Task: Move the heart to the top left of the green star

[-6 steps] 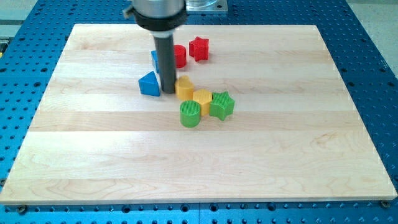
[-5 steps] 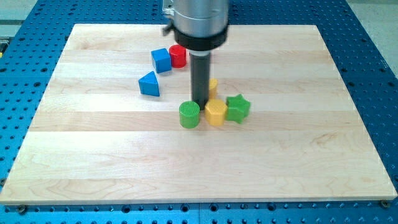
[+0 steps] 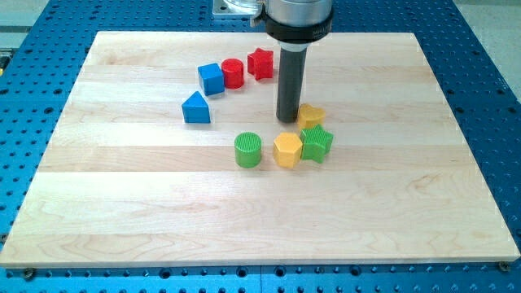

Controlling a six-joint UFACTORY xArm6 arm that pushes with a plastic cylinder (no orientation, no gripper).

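The yellow heart (image 3: 311, 115) lies just above the green star (image 3: 317, 143), touching or nearly touching it. My tip (image 3: 288, 120) is down on the board at the heart's left side, close against it. A yellow hexagon (image 3: 287, 150) sits against the star's left side. A green cylinder (image 3: 248, 150) stands a little further to the left of the hexagon.
A blue triangle (image 3: 195, 108) lies to the left of my tip. A blue cube (image 3: 211, 78), a red cylinder (image 3: 234, 73) and a red star (image 3: 260, 63) form a row near the view's top. The wooden board (image 3: 122, 203) lies on a blue perforated table.
My tip has moved right across the cluster. The yellow heart has been pushed right and now lies above the green star; the star and yellow hexagon have shifted right and slightly down.
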